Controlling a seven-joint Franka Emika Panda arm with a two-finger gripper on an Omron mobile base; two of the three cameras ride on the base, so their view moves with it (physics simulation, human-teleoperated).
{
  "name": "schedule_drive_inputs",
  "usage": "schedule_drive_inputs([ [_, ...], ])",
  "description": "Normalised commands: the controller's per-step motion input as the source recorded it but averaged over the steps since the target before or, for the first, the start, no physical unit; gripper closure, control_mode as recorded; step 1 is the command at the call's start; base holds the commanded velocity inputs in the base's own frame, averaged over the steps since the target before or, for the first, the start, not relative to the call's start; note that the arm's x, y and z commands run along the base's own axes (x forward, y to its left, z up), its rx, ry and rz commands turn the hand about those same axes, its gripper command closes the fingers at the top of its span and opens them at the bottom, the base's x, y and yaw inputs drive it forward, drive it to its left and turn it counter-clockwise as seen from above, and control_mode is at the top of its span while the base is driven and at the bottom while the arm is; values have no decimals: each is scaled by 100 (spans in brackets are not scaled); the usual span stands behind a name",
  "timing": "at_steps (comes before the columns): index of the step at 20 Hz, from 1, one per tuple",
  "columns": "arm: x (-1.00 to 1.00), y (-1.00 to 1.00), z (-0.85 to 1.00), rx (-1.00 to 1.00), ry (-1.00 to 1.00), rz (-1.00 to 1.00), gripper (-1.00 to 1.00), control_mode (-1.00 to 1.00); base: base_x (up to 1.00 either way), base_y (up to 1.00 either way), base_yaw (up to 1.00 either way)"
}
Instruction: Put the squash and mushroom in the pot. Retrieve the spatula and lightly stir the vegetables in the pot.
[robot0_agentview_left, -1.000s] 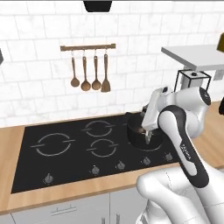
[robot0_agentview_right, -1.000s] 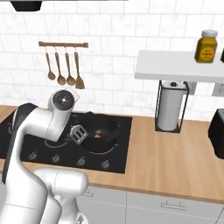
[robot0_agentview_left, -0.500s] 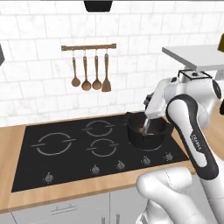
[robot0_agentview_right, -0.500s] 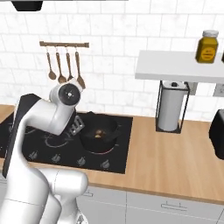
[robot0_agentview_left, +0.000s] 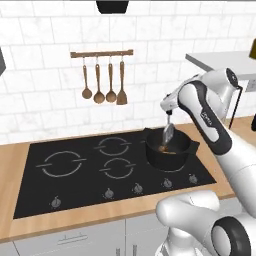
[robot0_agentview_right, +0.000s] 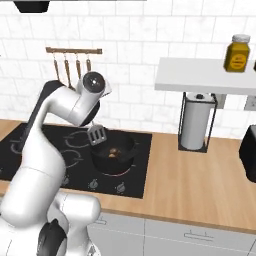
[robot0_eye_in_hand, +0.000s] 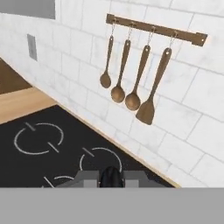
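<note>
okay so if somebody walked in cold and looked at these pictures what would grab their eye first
Probably the white arm bent over the cooktop, its gripper holding the spatula head-down over the black pot on the right front burner. Next, the wooden utensils hanging from a rail on the tiled wall, and the yellow jar on the shelf.

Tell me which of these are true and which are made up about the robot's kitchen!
1. The spatula has its metal head right above the pot. True.
2. The pot sits on the wooden counter next to the paper towel roll. False: it stands on the black stove, and the paper towel roll is off to the side.
3. Four wooden utensils hang on the wall rail. True.
4. The end effector is open and holds nothing. False: it is shut on the spatula's handle.
5. A yellow jar stands on the shelf. True.
</note>
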Motion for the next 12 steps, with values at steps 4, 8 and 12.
schedule_drive_inputs([
  [4, 61, -15, -6, 9, 14, -32, 100, -100, 0, 0, 0],
  [8, 59, -12, -27, 13, 12, -35, 100, -100, 0, 0, 0],
  [12, 29, -7, -45, 11, 4, -35, 100, -100, 0, 0, 0],
])
